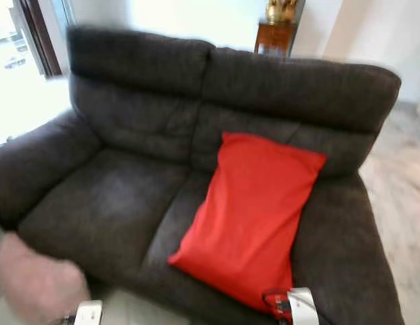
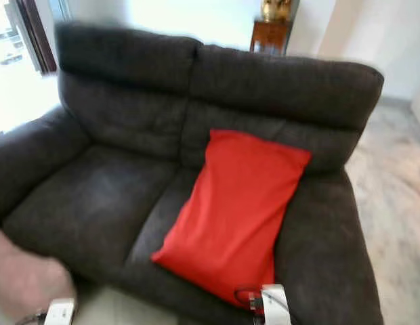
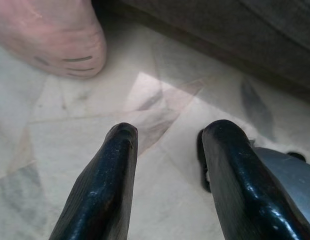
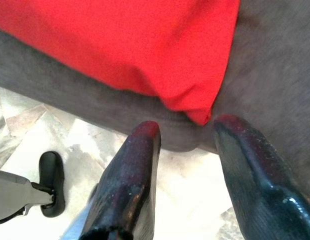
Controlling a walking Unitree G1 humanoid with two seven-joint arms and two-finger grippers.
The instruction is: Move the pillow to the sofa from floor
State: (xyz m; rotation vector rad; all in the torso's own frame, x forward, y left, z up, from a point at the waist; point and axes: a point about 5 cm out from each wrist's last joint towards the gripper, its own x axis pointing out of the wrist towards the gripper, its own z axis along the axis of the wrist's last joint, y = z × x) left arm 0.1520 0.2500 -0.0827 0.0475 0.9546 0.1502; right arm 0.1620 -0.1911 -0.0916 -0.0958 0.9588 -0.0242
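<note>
The pink pillow [image 1: 37, 281] on the floor [image 3: 95, 150] lies near the gaping, empty left tool [image 3: 167, 135].

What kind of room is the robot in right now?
Most likely a living room in a home: a dark two-seat sofa with a red pillow on it, a pink pillow on the pale tiled floor, and a wooden side table behind.
</note>
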